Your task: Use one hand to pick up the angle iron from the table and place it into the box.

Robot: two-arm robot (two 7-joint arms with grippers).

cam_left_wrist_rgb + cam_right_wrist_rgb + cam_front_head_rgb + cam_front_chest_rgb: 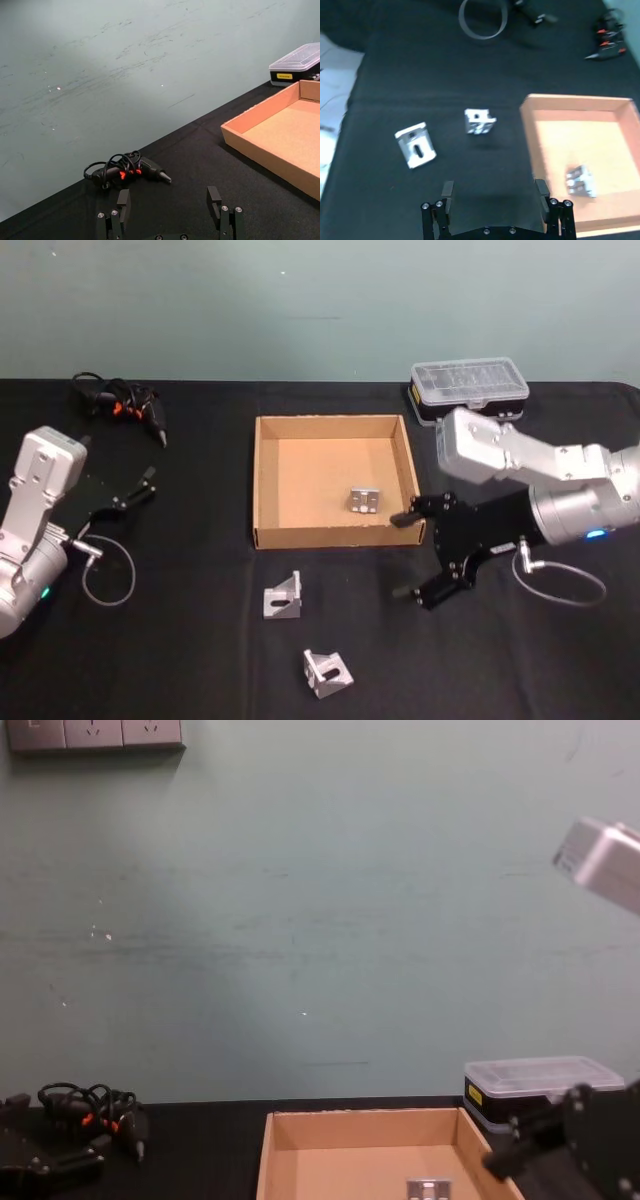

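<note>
The left gripper [140, 488] is parked at the left side of the table [190, 660], fingers apart and holding nothing. Behind it, a tangle of black cables [120, 400] lies near the far edge. Two angle irons rest on the bare tabletop in front of the box [258, 480]: one [283, 597] near the box's front wall, the other [327, 673] closer to the robot. A third angle iron [364, 501] lies inside the box, on its floor near the front wall. The right gripper [402, 556] is just off the box's front right corner, jaws spread wide and empty, apparently clear of the tabletop. Both table irons lie to its left, the first one closer. A clear-lidded plastic case [470, 388] stands behind the box's right corner.
</note>
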